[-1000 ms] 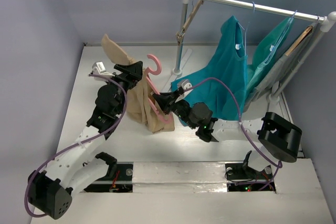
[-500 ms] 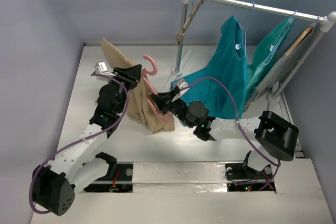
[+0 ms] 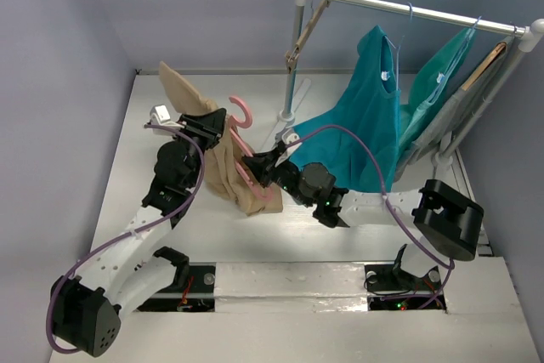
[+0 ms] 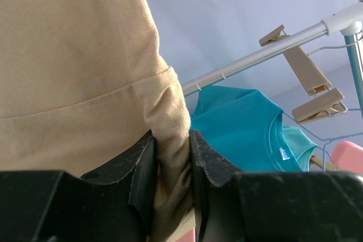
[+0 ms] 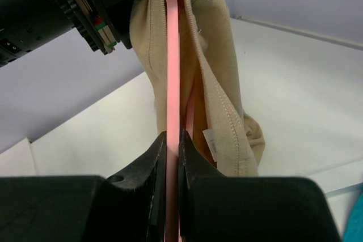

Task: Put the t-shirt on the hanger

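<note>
My left tool (image 4: 170, 151) is clamped on a bunched fold of the tan t-shirt (image 4: 74, 60), with the fabric pinched between both fingers just below a hemmed edge. From the top camera, the shirt hangs from that tool in a loose column over the white surface (image 3: 221, 240). One end sticks up toward the back-left corner, and I cannot tell whether its lower end touches down.

My right tool (image 5: 172, 140) is closed tight on the thin edge of the pink hanger (image 5: 171, 55). The hanger runs straight up against the shirt's folds, and the cloth drapes along its right side. Overhead, the hanger's curved top pokes out above the shirt, between my two tools.

Back right, teal garments (image 3: 365, 116) hang from a metal rack (image 3: 399, 8).
</note>
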You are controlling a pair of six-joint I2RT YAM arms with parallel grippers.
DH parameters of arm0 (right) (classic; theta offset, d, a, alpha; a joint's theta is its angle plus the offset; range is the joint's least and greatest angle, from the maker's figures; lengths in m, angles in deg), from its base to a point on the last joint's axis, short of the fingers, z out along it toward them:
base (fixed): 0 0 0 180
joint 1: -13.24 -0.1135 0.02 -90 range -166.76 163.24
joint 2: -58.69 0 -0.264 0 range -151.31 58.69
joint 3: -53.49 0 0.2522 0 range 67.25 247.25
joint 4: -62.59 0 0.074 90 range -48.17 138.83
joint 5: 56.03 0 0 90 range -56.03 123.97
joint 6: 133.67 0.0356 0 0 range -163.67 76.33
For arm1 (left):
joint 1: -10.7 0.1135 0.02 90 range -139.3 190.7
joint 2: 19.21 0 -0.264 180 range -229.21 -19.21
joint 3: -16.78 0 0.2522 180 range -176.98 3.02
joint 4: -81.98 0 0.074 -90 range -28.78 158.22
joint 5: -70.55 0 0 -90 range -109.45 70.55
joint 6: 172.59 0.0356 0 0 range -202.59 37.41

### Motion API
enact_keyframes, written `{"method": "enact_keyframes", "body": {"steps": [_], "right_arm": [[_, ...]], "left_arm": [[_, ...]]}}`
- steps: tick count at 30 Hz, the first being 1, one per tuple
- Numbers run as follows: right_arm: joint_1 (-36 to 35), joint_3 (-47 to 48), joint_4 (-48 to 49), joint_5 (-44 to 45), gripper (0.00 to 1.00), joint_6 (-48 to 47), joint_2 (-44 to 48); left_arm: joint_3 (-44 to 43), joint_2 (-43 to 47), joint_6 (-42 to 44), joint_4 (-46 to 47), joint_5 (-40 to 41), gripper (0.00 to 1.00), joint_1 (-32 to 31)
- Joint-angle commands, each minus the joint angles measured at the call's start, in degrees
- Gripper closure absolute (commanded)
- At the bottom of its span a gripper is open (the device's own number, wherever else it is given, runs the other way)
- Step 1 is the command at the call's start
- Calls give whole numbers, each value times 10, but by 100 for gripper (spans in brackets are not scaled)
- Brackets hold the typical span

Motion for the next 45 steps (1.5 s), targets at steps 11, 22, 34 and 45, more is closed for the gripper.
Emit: {"method": "enact_keyframes", "body": {"steps": [11, 22, 34, 45], "right_arm": [[-1, -45, -75, 12, 48, 37, 121], [26, -121, -82, 39, 80, 133, 85], [26, -42, -122, 19, 42, 150, -53], [26, -59, -103, -26, 100, 170, -57]], "left_arm": [[15, 55, -14, 30, -52, 100, 36], [7, 73, -40, 36, -90, 100, 59], [12, 72, -58, 44, -107, 100, 64], [23, 60, -38, 101, -67, 100, 75]]}}
